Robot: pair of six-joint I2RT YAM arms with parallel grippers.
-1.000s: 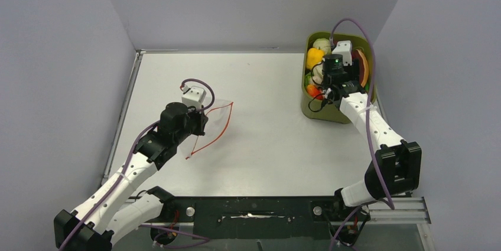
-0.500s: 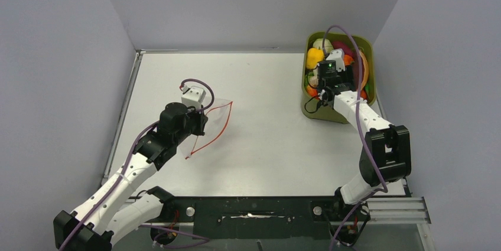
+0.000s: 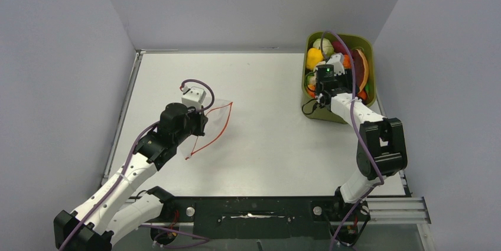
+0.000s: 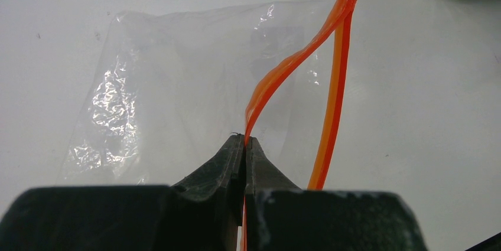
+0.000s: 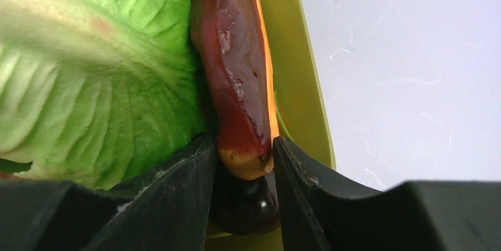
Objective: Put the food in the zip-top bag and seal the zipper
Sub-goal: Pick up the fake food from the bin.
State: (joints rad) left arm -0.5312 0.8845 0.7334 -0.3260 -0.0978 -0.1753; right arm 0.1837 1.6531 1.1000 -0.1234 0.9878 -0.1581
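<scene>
right wrist view: right gripper (image 5: 244,162) narrowed onto the tip of a dark red food slice (image 5: 236,74), wedged between lettuce (image 5: 100,85) and tub wall (image 5: 301,85); lift straight up, gently, lest it slip; left gripper (image 4: 244,142) pinches the zipper (image 4: 283,71), holding the zip-top bag (image 4: 177,74) agape on the table (image 4: 413,115).

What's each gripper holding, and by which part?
Left gripper: zip-top bag, by one lip of its zipper. Right gripper: brackets the end of the dark red food; grip cannot be told.
</scene>
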